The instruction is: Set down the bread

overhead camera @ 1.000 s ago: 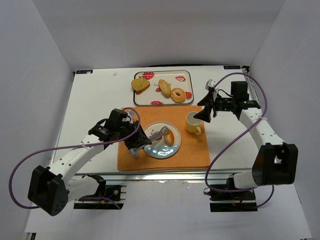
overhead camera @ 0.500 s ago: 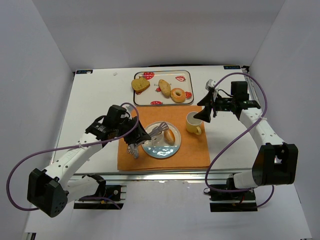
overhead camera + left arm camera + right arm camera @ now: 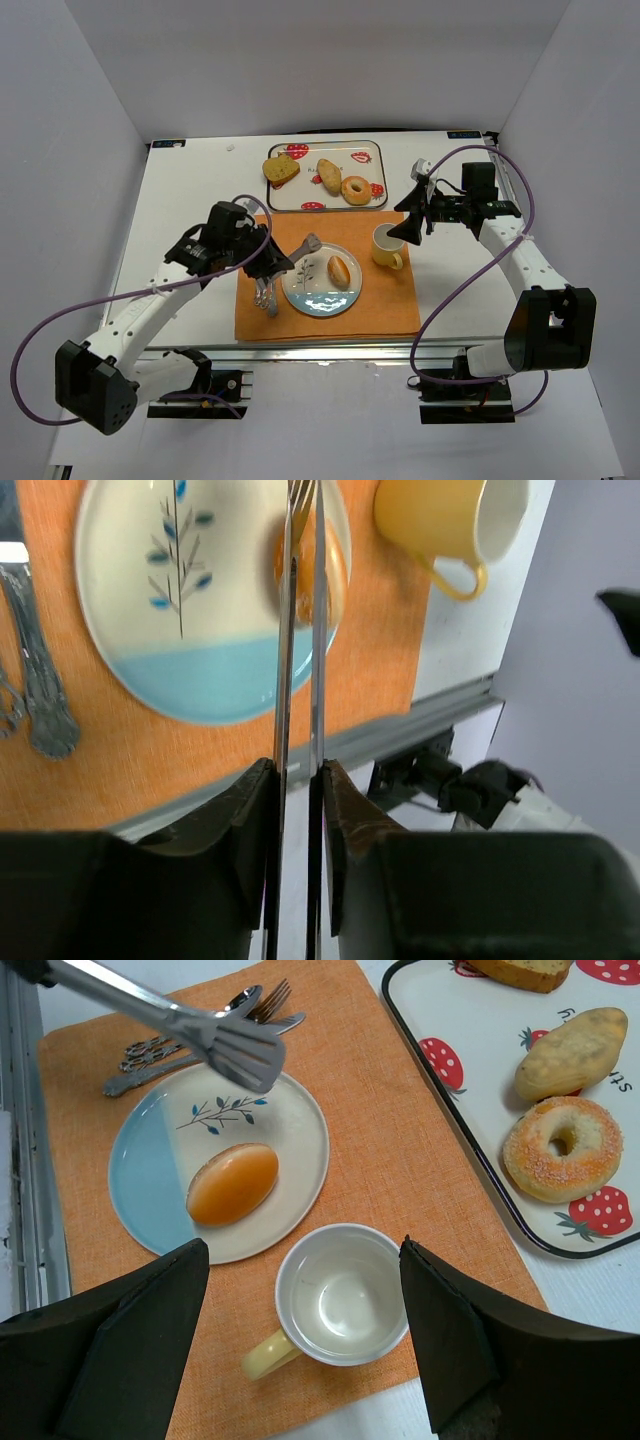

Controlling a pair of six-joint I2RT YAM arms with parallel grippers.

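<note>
"What's at the left end?"

"My left gripper (image 3: 297,780) is clamped on the tongs (image 3: 225,1048). Their tips are nearly together, carry nothing, and sit over the rim of the plate (image 3: 150,1175)."

"And the bread?"

"I see the rounder roll (image 3: 232,1182) lying on the plate. The longer roll (image 3: 572,1053) is on the tray (image 3: 465,1018), beside the bagel (image 3: 560,1150). My right gripper (image 3: 300,1250) hangs spread wide above the yellow cup (image 3: 340,1300)."

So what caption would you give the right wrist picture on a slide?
A bread roll lies on the plate under hovering tongs, an empty yellow cup beside it.
</note>
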